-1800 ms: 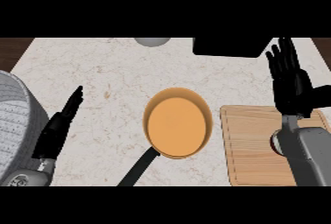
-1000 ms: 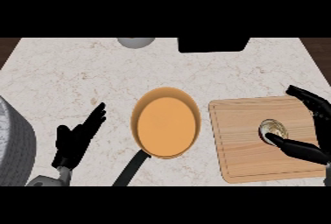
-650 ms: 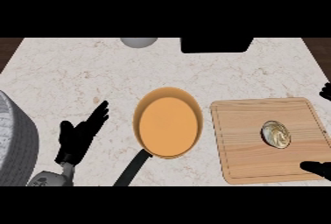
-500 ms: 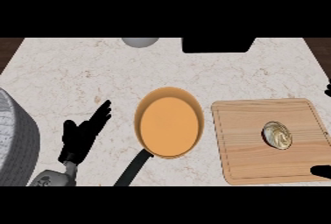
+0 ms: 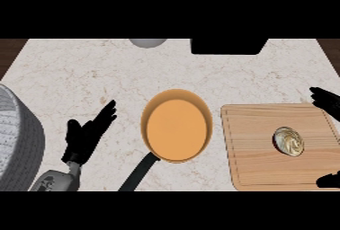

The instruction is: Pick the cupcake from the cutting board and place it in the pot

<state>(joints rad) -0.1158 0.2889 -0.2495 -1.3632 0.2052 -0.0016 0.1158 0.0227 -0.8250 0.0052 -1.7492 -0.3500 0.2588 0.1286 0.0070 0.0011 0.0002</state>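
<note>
The cupcake (image 5: 289, 140) sits right of the board's (image 5: 256, 157) middle, untouched. It looks light, soft and crushable, so take it low by the sides. The right hand (image 5: 325, 99) is at the board's right edge, fingers apart, empty. The left hand (image 5: 90, 134) rests open beside the pot (image 5: 176, 126), left of the board.

a pale marbled counter (image 5: 79, 76) carries an orange pot (image 5: 176, 126) at its middle, black handle (image 5: 138, 175) running toward the lower edge. just right of it lies a wooden cutting board (image 5: 256, 152) with the cupcake (image 5: 289, 140) on its right half, touched by nothing. the left hand (image 5: 85, 139) rests left of the pot, fingers straight and up. the right hand (image 5: 325, 99) shows only as two dark tips at the right edge, spread wide apart, clear of the cupcake.
</note>
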